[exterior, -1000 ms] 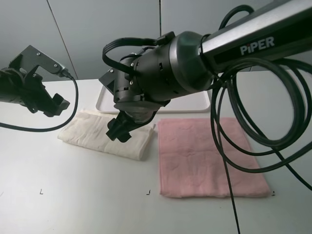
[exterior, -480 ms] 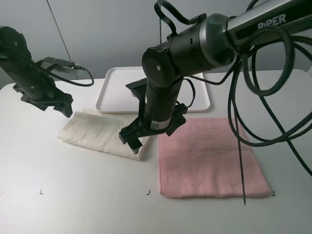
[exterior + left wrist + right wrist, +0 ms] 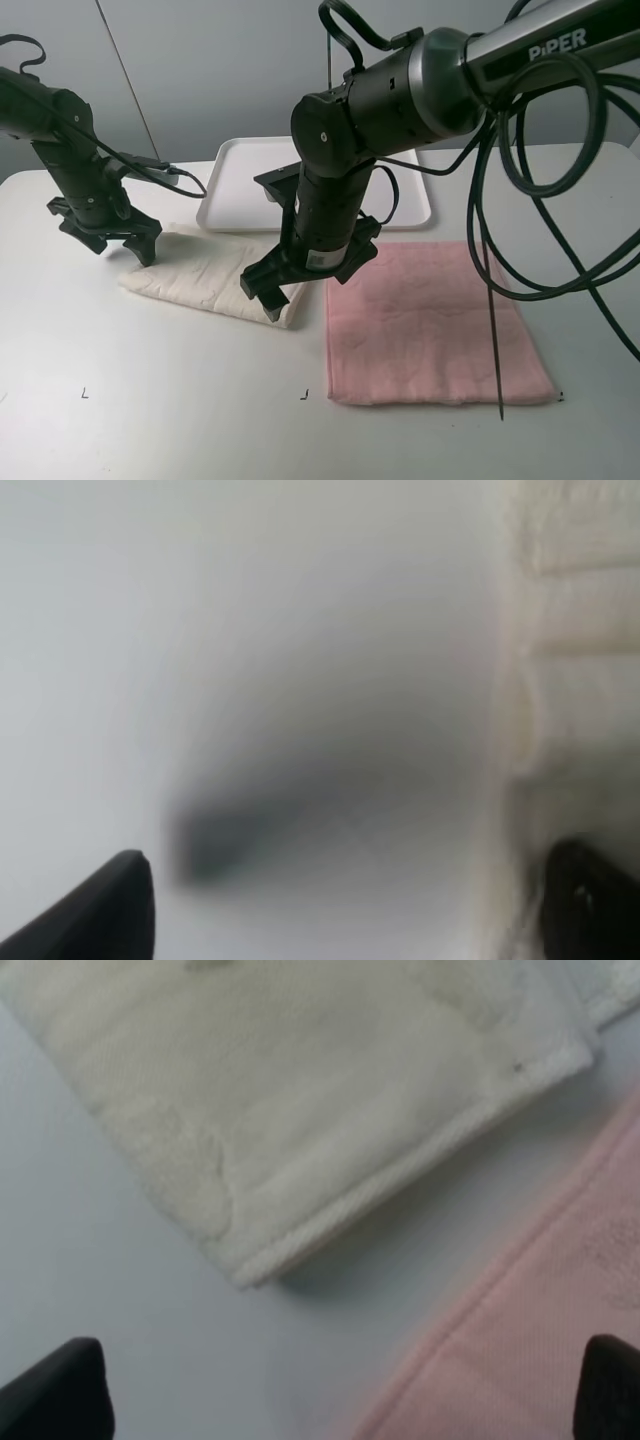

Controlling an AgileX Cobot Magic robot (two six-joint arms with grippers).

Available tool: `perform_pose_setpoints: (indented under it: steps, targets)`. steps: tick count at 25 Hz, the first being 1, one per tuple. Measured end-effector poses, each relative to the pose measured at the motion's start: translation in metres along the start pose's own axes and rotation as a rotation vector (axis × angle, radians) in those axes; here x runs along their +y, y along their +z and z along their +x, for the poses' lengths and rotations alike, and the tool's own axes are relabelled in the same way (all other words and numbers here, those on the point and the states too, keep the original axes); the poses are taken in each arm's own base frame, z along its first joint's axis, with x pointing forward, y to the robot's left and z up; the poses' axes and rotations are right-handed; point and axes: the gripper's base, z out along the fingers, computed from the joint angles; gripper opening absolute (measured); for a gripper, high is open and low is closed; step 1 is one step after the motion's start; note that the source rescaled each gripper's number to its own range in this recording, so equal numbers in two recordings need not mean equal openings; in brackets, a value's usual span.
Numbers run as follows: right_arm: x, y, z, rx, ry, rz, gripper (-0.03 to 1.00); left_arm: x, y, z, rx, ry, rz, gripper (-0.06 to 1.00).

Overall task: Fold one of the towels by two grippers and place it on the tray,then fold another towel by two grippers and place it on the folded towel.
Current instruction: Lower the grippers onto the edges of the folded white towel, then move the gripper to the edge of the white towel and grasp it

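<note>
Two arms, one towel: the left gripper (image 3: 122, 250) & right gripper (image 3: 262, 300) hang low over opposite ends of the cream towel (image 3: 205, 272), jaws apart on both and nothing clamped. The towel lies doubled over towards the worktop's (image 3: 160, 420) left side, just in front of the white tray (image 3: 400, 205), which sits at the back edge, bare. In the right wrist view the towel's layered corner sits between the spread fingers (image 3: 55, 1390). The left wrist view is blurred, w/ one finger over the cloth's end.

Progress, by the look of it: 1st fold appears done, but the lift onto the tray is not. The pink towel (image 3: 430, 325) lies flat and unfolded towards the front right corner, just beside the cream one, so the 2nd fold & stacking are all to come. Under halfway, at a guess.

Setting: a plain white worktop w/ small black corner marks (image 3: 84, 394) near the front edge, grey wall panels (image 3: 200, 70) behind, and heavy black cables (image 3: 560, 250) looping off the right arm.
</note>
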Motion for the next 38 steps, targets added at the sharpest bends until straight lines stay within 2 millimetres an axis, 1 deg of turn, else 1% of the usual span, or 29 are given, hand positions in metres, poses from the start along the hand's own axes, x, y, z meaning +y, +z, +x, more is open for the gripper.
perform_pose_setpoints:
  steps: [10,16,18,23,25,28,33,38]
  targets:
    - [0.000,0.000,-0.002,-0.020,0.005,-0.003,1.00,0.000,0.002,0.000,0.013,0.000,0.002,1.00]
    - [0.000,0.000,-0.007,-0.074,0.076,-0.016,1.00,0.000,0.001,0.003,0.045,-0.002,0.005,1.00]
    - [0.000,0.001,-0.012,-0.071,0.107,-0.025,1.00,0.000,0.001,0.004,0.060,-0.002,0.006,1.00]
    - [-0.002,0.013,-0.033,-0.037,0.192,-0.071,1.00,-0.001,0.001,0.006,0.085,-0.002,0.009,1.00]
    - [0.000,0.019,-0.038,-0.027,0.209,-0.083,1.00,-0.001,0.001,0.007,0.089,-0.002,0.010,1.00]
    - [0.000,0.026,-0.040,-0.011,0.229,-0.090,1.00,-0.001,0.001,0.007,0.089,-0.002,0.010,1.00]
    - [0.000,0.032,-0.041,-0.009,0.246,-0.089,1.00,-0.001,0.001,0.007,0.089,0.000,0.010,1.00]
    - [-0.002,0.052,-0.037,0.028,0.263,-0.081,1.00,-0.001,0.001,0.007,0.089,0.000,0.010,1.00]
